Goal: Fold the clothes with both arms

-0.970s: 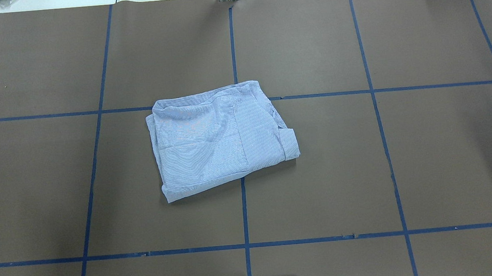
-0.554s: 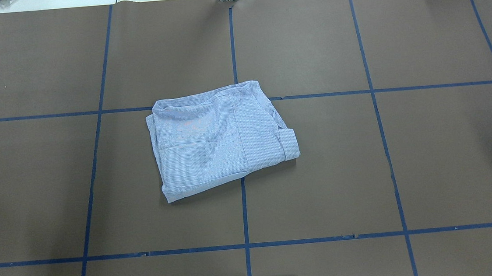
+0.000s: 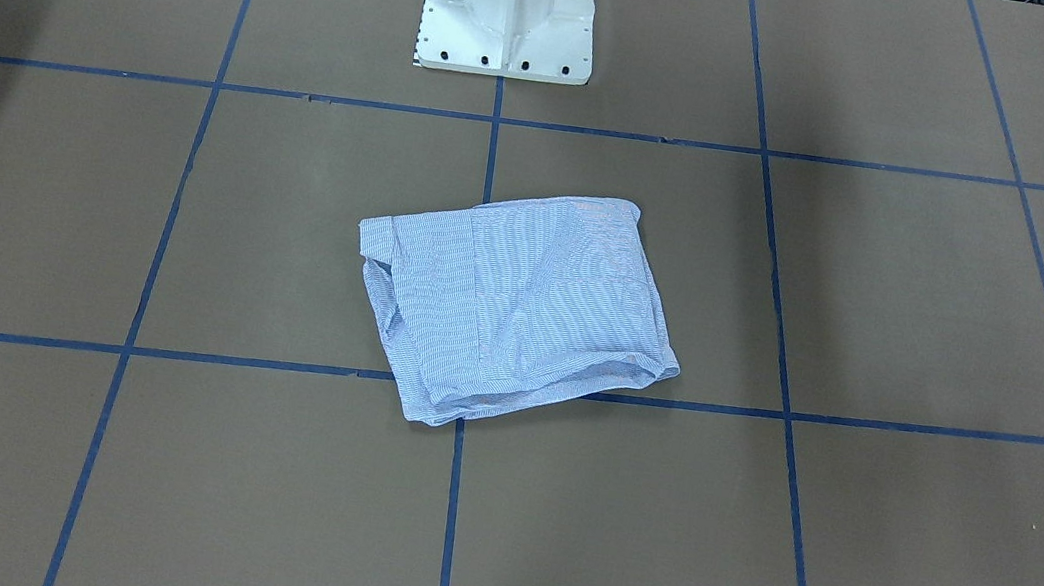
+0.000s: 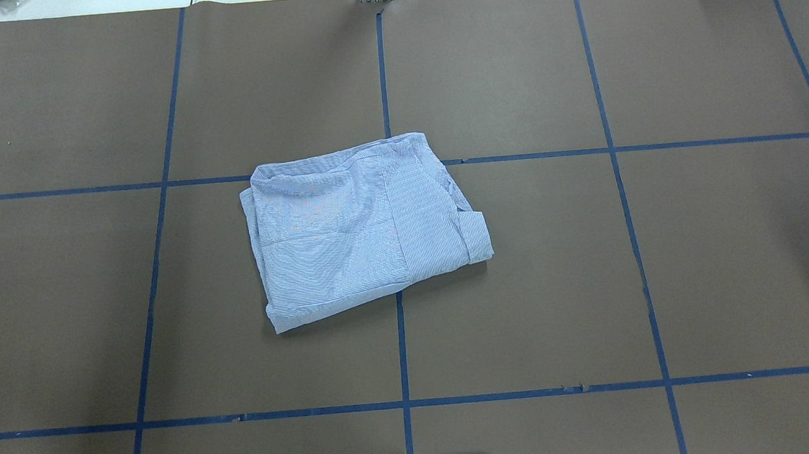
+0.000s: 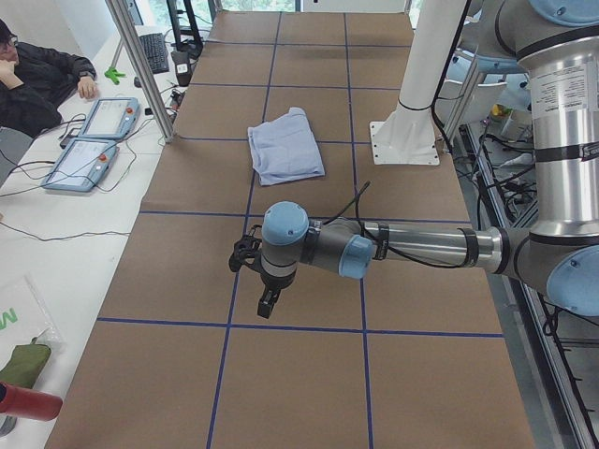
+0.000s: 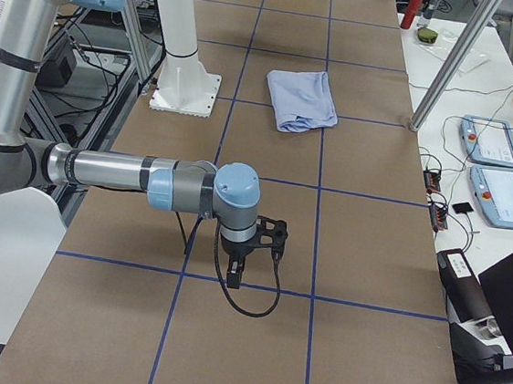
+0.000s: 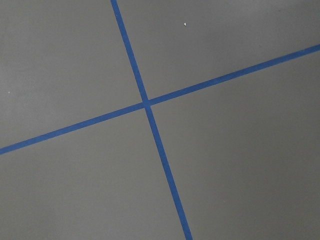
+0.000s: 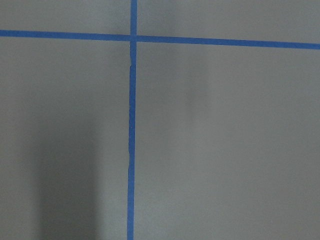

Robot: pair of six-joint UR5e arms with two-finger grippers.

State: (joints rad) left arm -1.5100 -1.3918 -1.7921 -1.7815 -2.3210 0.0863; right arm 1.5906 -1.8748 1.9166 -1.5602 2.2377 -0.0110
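The light blue striped shirt lies folded in a compact packet, so the folding looks essentially done. The left gripper and right gripper hang well apart from it, holding no cloth — how far open they are cannot be told.

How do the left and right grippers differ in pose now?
The left black two-finger gripper hangs over the brown table's left end, the right black two-finger gripper over its right end. The left wrist view shows a blue tape cross slanted; the right shows one squared. Both point down, clear of the folded light blue striped shirt.
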